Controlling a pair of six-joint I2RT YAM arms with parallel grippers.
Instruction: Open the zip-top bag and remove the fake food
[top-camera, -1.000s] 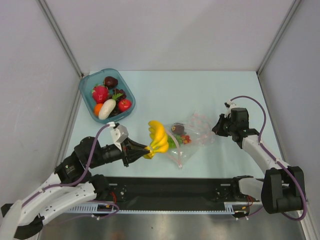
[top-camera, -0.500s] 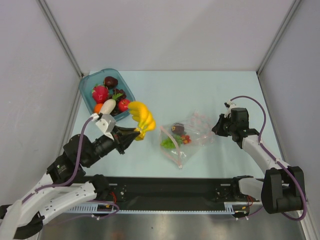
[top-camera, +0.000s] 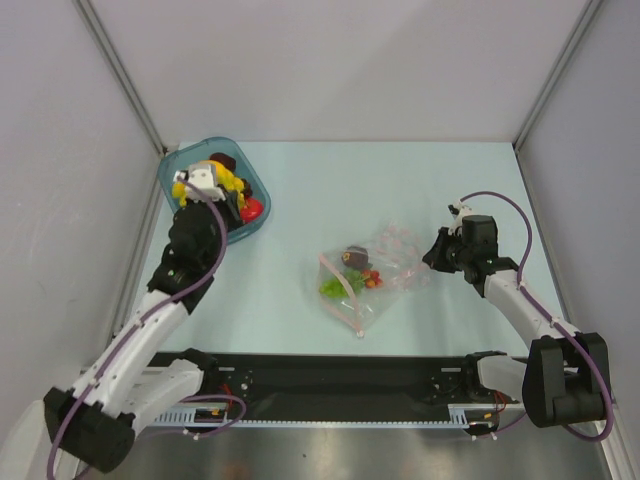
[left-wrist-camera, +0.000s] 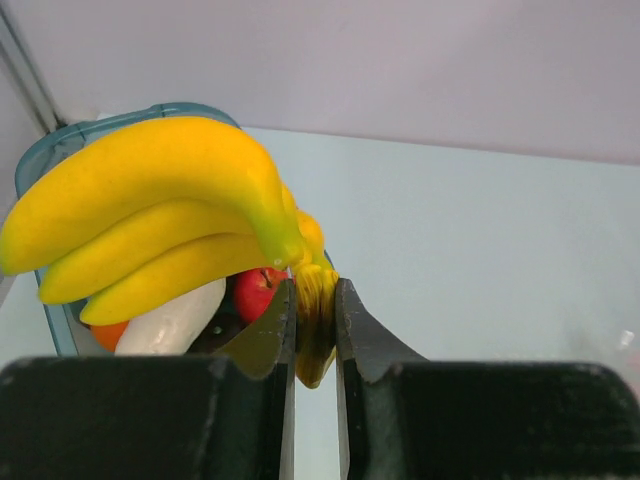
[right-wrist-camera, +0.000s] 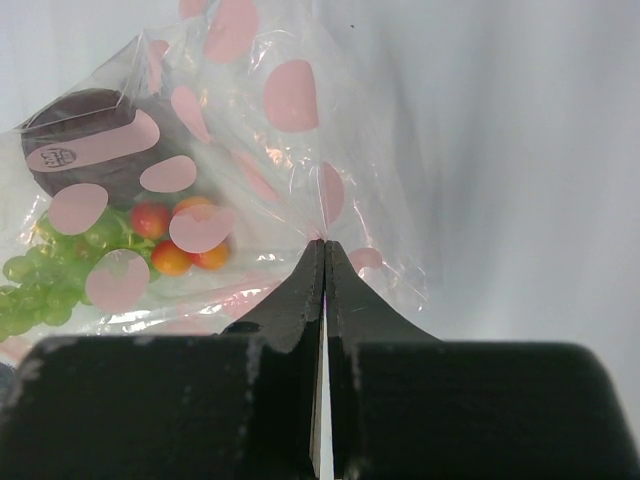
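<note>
Two wrist views reveal grips unclear from overhead: left gripper (left-wrist-camera: 315, 300) pinches the banana (left-wrist-camera: 150, 205) by its stem above the teal tray (left-wrist-camera: 60, 145). The right gripper (right-wrist-camera: 322, 250), fully closed, clamps the zip-top bag (top-camera: 395, 255), right of the tray.

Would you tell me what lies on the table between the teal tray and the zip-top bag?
Nothing: in the top external view, the table between the teal tray and the zip-top bag is bare.
</note>
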